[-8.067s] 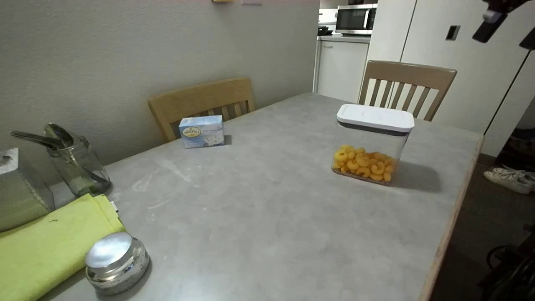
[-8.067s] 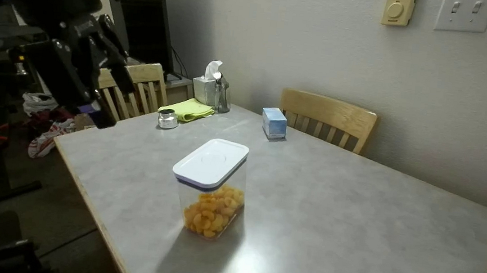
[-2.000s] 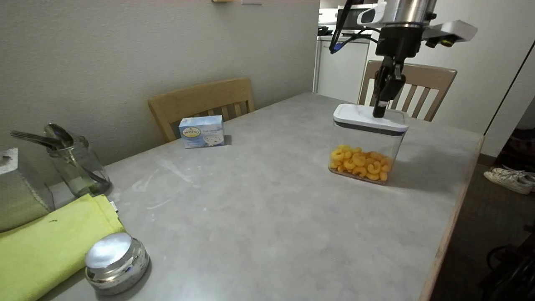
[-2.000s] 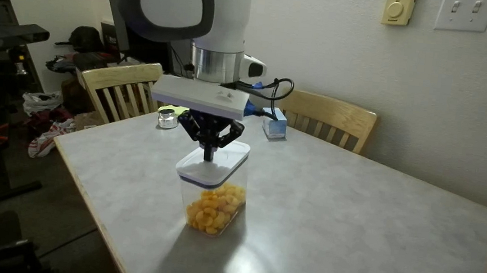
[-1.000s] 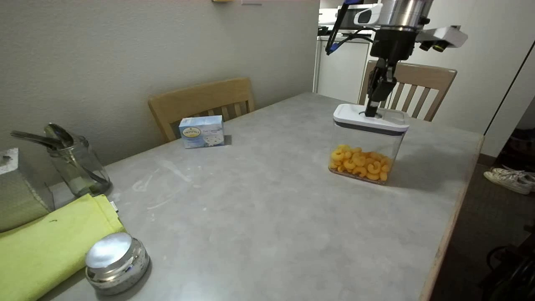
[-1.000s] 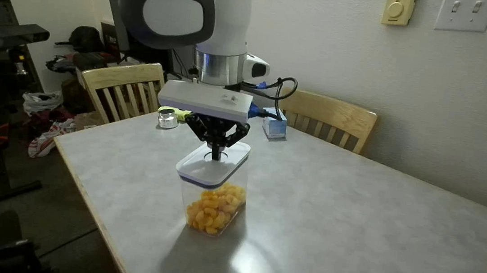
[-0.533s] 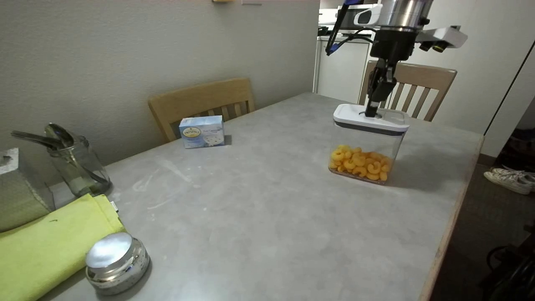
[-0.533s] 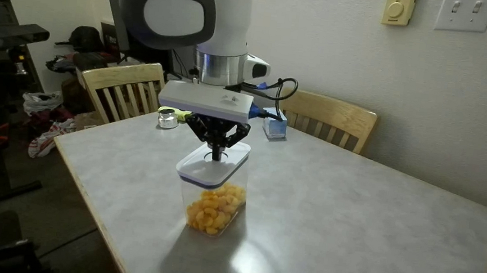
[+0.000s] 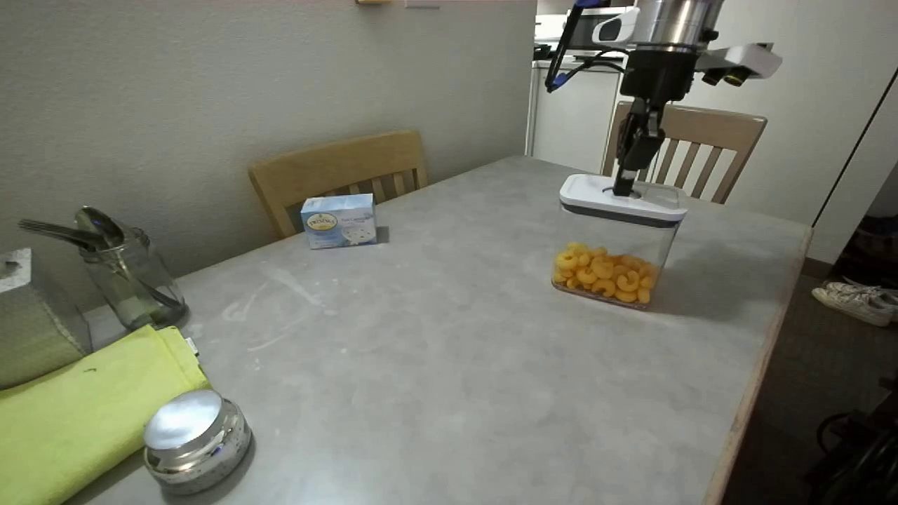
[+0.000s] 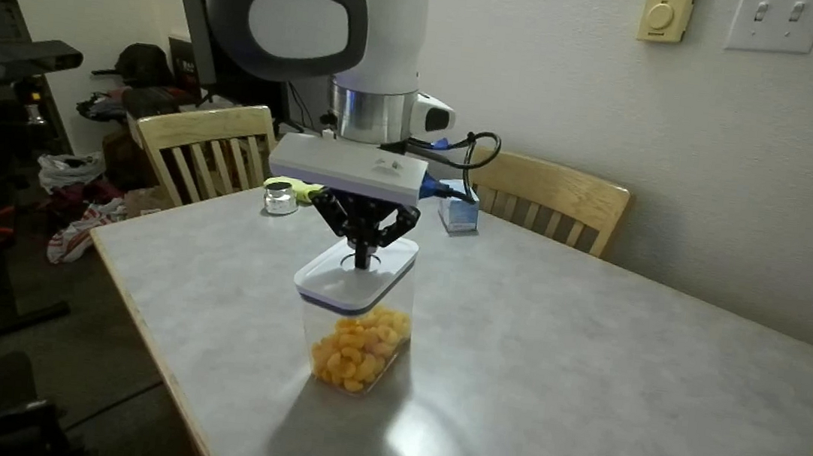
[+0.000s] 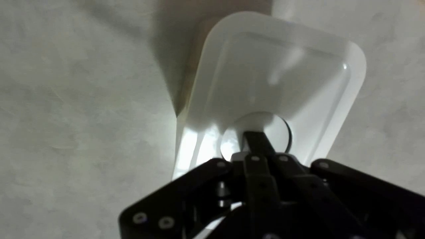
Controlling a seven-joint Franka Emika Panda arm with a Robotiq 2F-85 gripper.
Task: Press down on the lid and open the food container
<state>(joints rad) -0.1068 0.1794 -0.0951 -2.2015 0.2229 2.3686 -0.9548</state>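
Observation:
The food container [image 9: 607, 270], a clear box partly filled with orange-yellow pieces, stands upright on the table in both exterior views. Its white lid [image 10: 332, 286] sits level on top. My gripper [image 10: 362, 264] points down from above, jaws together with nothing between them, and its tips meet the lid at the round push button [image 11: 279, 132]. In the wrist view a dark crescent shows along the button's right side, and the gripper [image 11: 255, 133] covers the button's lower part. How deep the button sits I cannot tell.
A blue-and-white tea box [image 9: 339, 221] stands near the wall side. A shiny metal jar [image 9: 196, 440], a yellow cloth [image 9: 105, 407] and a glass jar of cutlery [image 9: 133, 280] lie at the far end from the container. Chairs [image 10: 546, 197] border the table.
Eight seconds ago the gripper hung away from the container with its jaws apart. Since two seconds ago it has shifted along the lid onto the button, whose outline now shows. The last second brought almost no movement.

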